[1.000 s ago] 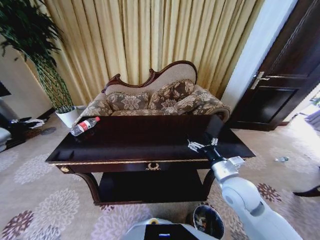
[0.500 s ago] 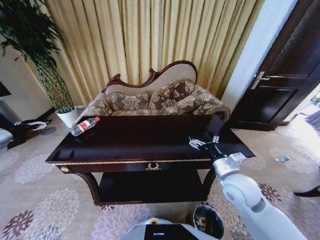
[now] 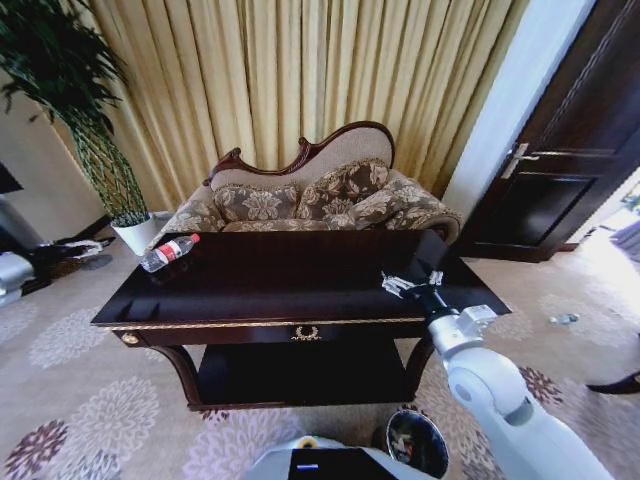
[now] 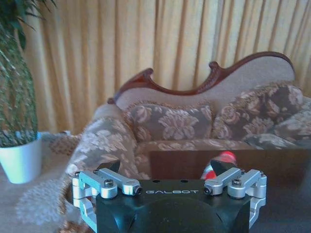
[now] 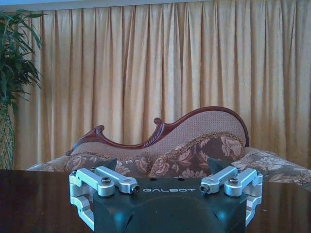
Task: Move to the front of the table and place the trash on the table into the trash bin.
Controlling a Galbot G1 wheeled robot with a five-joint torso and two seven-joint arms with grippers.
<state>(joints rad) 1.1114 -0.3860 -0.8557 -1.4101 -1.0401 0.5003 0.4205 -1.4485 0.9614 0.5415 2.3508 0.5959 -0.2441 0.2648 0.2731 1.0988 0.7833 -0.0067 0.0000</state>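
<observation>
Bottle (image 3: 168, 252) on table's (image 3: 300, 300) left; sofa (image 3: 320, 200) behind.

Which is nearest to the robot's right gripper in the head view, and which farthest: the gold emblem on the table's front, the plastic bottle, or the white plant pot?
Measured from the right gripper, over the table's right end:
1. Gold emblem, front edge, middle.
2. Plastic bottle, far left corner of the tabletop.
3. White plant pot, on the floor beyond the bottle, left.

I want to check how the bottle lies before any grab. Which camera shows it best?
The head view: the whole bottle lies on its side at the table's far left corner. The left wrist view catches just its red part behind the open left gripper.
</observation>
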